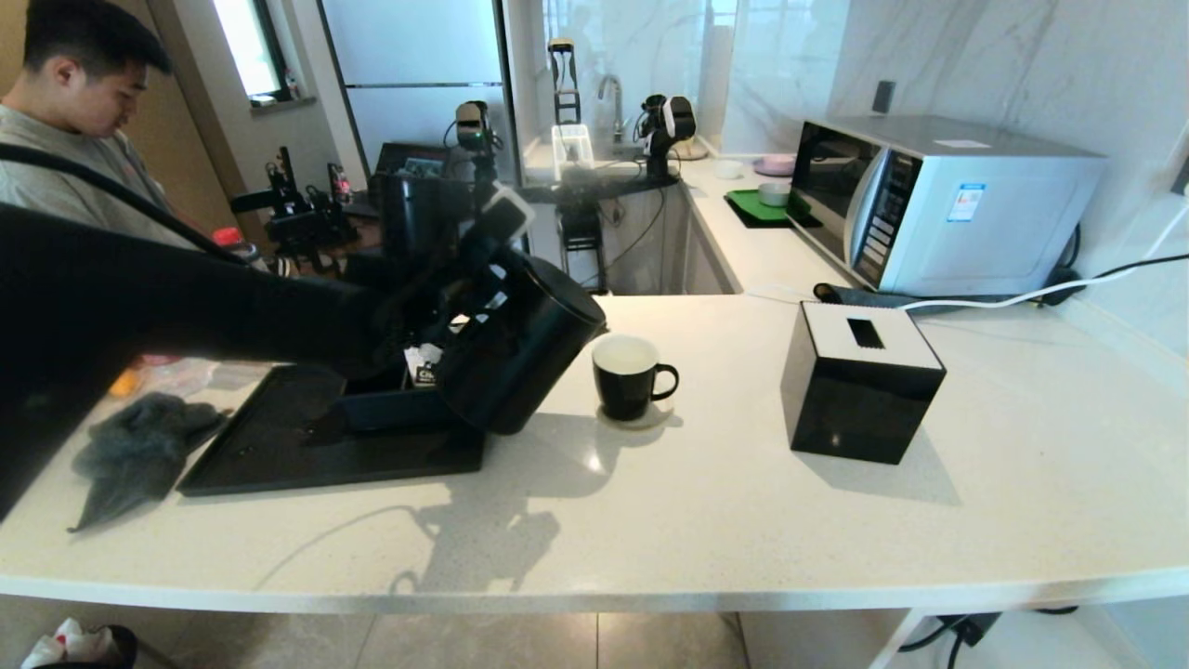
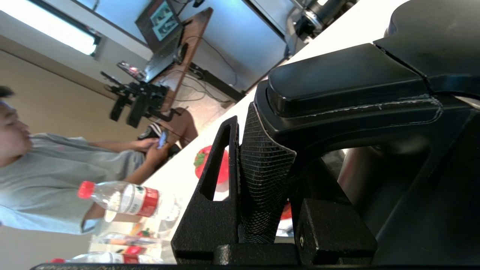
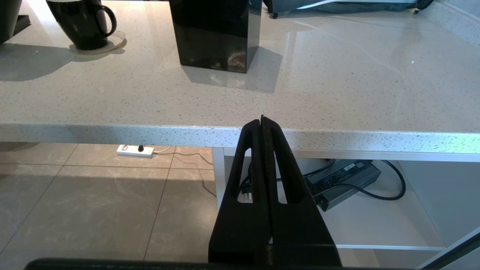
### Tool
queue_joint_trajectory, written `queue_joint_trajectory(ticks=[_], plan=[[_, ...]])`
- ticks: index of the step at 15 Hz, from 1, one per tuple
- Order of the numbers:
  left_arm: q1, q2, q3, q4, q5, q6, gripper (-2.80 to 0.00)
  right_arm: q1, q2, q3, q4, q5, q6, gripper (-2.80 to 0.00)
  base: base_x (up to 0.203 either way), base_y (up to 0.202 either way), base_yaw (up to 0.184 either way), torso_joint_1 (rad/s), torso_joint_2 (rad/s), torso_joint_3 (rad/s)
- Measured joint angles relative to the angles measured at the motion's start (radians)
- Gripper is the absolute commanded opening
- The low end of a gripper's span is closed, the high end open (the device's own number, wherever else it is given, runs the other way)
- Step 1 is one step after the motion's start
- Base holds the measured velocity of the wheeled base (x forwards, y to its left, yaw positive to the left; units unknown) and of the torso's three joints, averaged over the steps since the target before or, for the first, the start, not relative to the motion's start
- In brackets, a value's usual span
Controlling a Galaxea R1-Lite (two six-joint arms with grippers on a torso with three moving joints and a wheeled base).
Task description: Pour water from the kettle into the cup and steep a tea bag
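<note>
Head view: the left gripper holds the matte black kettle tilted, spout toward the black mug, which sits on a coaster on the white counter, just beside the kettle. A black tray lies under the kettle; a black tissue box stands right of the mug.

Left wrist view: the fingers pinch the kettle's handle.

Right wrist view: the right gripper is held higher than the counter top, its 2 fingers pressed together, holding nothing.
</note>
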Motion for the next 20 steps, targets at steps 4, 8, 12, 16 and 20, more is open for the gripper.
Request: queue_joint_trajectory(ticks=[4,8,12,16,20], plan=[[0.008,0.029,-0.041,0.0,0.0,0.027,-2.8,0.0,0.0,0.0,0.0,0.0,0.0,-2.8,0.0,0.0,0.0,0.0,0.0,0.0],[0.013,0.07,-0.1,0.005,-0.001,0.047,-2.8,0.0,0.0,0.0,0.0,0.0,0.0,-2.8,0.0,0.0,0.0,0.0,0.0,0.0],[0.015,0.101,-0.138,0.006,-0.005,0.072,-2.8,0.0,0.0,0.0,0.0,0.0,0.0,-2.8,0.0,0.0,0.0,0.0,0.0,0.0],[0.016,0.114,-0.147,0.006,-0.043,0.098,-2.8,0.0,0.0,0.0,0.0,0.0,0.0,-2.8,0.0,0.0,0.0,0.0,0.0,0.0],[0.021,0.121,-0.15,0.007,-0.06,0.113,-2.8,0.0,0.0,0.0,0.0,0.0,0.0,-2.8,0.0,0.0,0.0,0.0,0.0,0.0]])
